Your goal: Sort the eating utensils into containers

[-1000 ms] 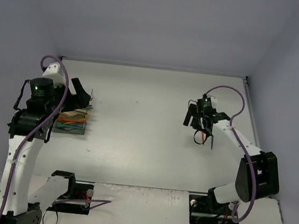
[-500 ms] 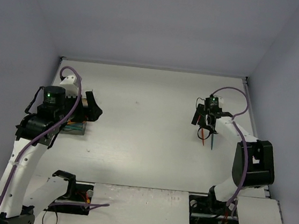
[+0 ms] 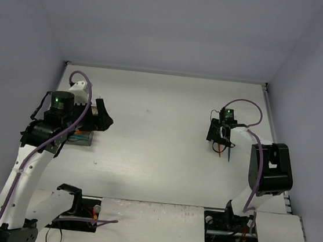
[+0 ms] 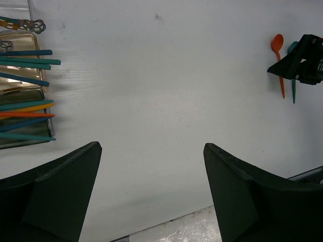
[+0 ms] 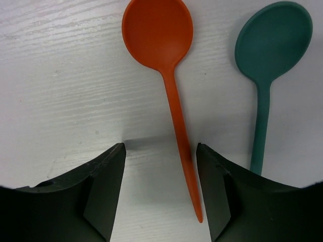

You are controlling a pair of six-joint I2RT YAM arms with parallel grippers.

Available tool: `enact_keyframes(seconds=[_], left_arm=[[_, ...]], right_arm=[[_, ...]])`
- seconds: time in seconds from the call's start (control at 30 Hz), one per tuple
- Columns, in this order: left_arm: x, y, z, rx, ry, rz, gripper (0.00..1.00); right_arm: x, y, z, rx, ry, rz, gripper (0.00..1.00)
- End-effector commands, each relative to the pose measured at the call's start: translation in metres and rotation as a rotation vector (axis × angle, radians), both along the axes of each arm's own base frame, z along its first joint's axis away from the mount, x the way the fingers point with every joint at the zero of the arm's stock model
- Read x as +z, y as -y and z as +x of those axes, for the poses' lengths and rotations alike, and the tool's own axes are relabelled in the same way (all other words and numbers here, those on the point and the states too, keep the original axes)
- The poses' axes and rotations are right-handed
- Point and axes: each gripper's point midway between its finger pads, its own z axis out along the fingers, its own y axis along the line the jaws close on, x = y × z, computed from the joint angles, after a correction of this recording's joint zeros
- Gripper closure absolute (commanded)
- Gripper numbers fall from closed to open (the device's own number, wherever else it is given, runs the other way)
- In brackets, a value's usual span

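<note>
An orange spoon (image 5: 166, 60) and a teal spoon (image 5: 267, 65) lie side by side on the table, bowls pointing away from me. My right gripper (image 5: 160, 146) is low over them and open. The orange handle lies between its jaws, close to the right finger (image 5: 222, 186), with a gap to the left finger. The teal spoon is outside the jaws. From above, the right gripper (image 3: 219, 138) covers most of both spoons. The container (image 4: 20, 91) holds several teal, blue and orange utensils. My left gripper (image 4: 151, 146) hangs open and empty to its right.
The container (image 3: 81, 138) sits at the table's left side, partly under the left arm. Grey walls close in the table at the back and sides. A raised seam runs along the table's near edge.
The right gripper has dropped onto the two spoons and its jaws have narrowed around the orange handle. The left arm has shifted slightly toward the table's middle.
</note>
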Motion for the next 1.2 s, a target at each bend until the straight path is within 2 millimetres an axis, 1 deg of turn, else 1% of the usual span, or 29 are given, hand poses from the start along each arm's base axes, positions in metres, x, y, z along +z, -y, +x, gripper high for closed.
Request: enact_keyframes(seconds=[0.0,0.1,0.13,0.2,0.27,0.33,0.4,0.5,0.53,0.6,0.67,0.73,0.77,0.87,0.93,1.03,1.1,1.17], left_arm=[[0.015,0.007,0.006,-0.031,0.057,-0.023,0.20],[0.011,0.010,0.005,-0.036,0.043,-0.035,0.20],[0.011,0.010,0.005,-0.037,0.041,-0.038,0.20],[0.010,0.011,0.005,-0.039,0.036,-0.043,0.20],[0.008,0.012,0.005,-0.042,0.032,-0.044,0.20],[0.007,0.014,0.005,-0.053,0.030,-0.050,0.20],[0.007,0.019,0.005,-0.074,0.029,-0.070,0.20],[0.009,0.032,0.005,-0.123,0.026,-0.117,0.20],[0.009,0.035,0.005,-0.130,0.024,-0.124,0.20],[0.008,0.040,0.006,-0.128,0.018,-0.139,0.20],[0.006,0.047,0.008,-0.121,0.027,-0.146,0.20],[0.009,0.057,0.014,-0.123,0.064,-0.166,0.20],[0.008,0.061,0.016,-0.117,0.069,-0.171,0.20],[0.002,0.082,0.019,-0.137,0.065,-0.192,0.20],[0.000,0.099,0.019,-0.157,0.065,-0.193,0.20],[-0.002,0.118,0.024,-0.173,0.075,-0.180,0.20],[-0.003,0.130,0.025,-0.169,0.084,-0.177,0.20],[-0.005,0.140,0.028,-0.164,0.091,-0.187,0.21]], right_arm=[[-0.003,-0.010,0.004,0.050,0.006,0.043,0.49],[-0.009,-0.016,-0.001,0.073,-0.017,0.065,0.62],[-0.011,-0.018,-0.003,0.075,-0.027,0.076,0.68],[-0.014,-0.026,-0.007,0.090,-0.039,0.089,0.84],[-0.017,-0.033,-0.011,0.100,-0.047,0.086,0.96],[-0.017,-0.045,-0.008,0.119,-0.028,0.085,1.00],[-0.018,-0.058,-0.009,0.143,-0.030,0.086,1.00],[-0.007,-0.087,-0.003,0.188,0.002,0.110,1.00],[0.000,-0.098,-0.001,0.202,0.019,0.125,1.00],[0.017,-0.127,0.000,0.229,0.056,0.175,1.00],[0.041,-0.152,0.005,0.252,0.105,0.230,1.00],[0.067,-0.176,0.010,0.282,0.154,0.277,1.00],[0.083,-0.189,0.014,0.296,0.188,0.304,1.00],[0.115,-0.225,0.009,0.348,0.238,0.370,1.00],[0.141,-0.248,0.008,0.381,0.279,0.418,1.00],[0.165,-0.278,-0.007,0.440,0.305,0.470,1.00],[0.181,-0.291,-0.013,0.458,0.322,0.506,1.00],[0.192,-0.301,-0.020,0.470,0.333,0.533,1.00]])
